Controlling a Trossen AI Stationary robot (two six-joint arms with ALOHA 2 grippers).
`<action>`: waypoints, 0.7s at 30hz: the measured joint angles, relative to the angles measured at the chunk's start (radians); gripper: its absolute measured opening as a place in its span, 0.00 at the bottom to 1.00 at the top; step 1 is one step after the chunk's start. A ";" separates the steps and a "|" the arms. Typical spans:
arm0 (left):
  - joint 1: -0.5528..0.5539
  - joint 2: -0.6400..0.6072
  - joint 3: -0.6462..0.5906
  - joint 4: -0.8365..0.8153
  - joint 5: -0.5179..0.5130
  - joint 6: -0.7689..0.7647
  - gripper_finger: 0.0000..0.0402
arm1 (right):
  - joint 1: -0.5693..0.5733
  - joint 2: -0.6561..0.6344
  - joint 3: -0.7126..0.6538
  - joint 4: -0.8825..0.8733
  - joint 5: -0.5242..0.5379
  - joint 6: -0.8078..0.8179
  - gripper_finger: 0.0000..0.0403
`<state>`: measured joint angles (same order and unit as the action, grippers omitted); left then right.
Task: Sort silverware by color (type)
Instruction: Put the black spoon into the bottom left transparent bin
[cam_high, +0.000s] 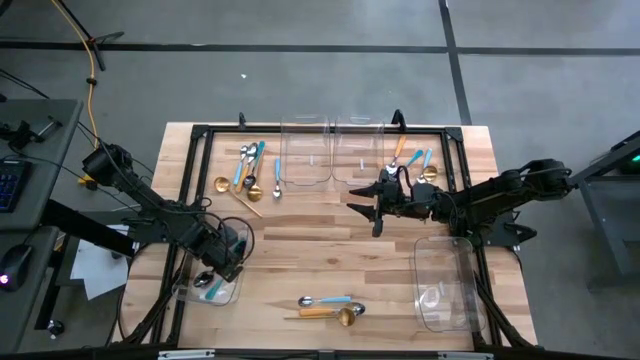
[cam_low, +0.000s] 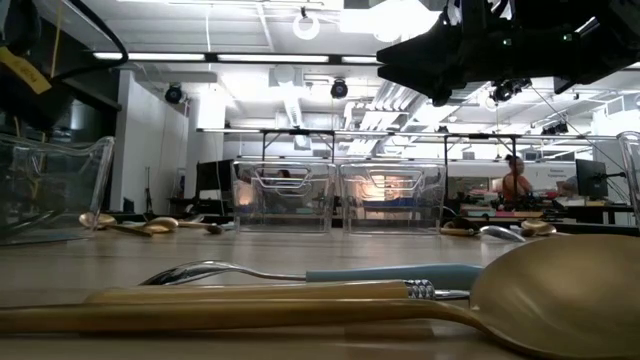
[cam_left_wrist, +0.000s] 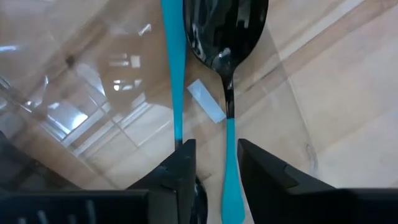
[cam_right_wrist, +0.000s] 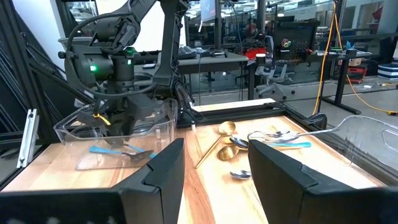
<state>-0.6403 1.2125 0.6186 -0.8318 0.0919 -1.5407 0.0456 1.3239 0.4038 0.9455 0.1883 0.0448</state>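
The silverware is scattered in small groups over the pale butcher-block table (cam_high: 300, 255), its planks running in long, grained strips. At about seven o'clock on the table, inside a clear plastic bin (cam_high: 222, 292), lie two dark-headed spoons with bright blue handles (cam_left_wrist: 227, 74) — glossy black bowls, thin flat stems — and the left gripper (cam_high: 226, 262) hangs directly over them, its fingers (cam_left_wrist: 180, 171) parted with one blue handle showing in the gap, gripping nothing. Near six o'clock rest a silver spoon with a light-blue handle (cam_high: 325, 300) and, just beside it, a gold spoon with a thin gold handle (cam_high: 332, 314), its bowl broad and matte in the low view. Toward eleven o'clock a cluster of silver and gold pieces (cam_high: 248, 172) lies fanned out; at one o'clock another small group (cam_high: 415, 162) sits beside the two upright clear bins (cam_high: 330, 150) at twelve. The right gripper (cam_high: 372, 205) hovers above bare wood near two o'clock, fingers spread and empty. A fourth transparent bin (cam_high: 445, 285) — rounded corners, smooth walls — stands at four o'clock.
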 joint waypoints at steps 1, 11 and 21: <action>0.000 -0.001 0.000 0.000 0.008 0.001 0.28 | 0.000 0.000 0.000 0.000 0.000 0.000 0.40; 0.007 -0.166 0.140 -0.046 -0.086 0.083 0.28 | 0.000 0.000 0.000 0.000 0.000 -0.004 0.40; 0.014 -0.366 0.377 0.121 -0.840 0.850 0.28 | 0.000 0.000 0.000 0.009 0.000 -0.004 0.40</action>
<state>-0.6266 0.8465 0.9960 -0.7104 -0.7480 -0.6910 0.0456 1.3239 0.4038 0.9549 0.1883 0.0403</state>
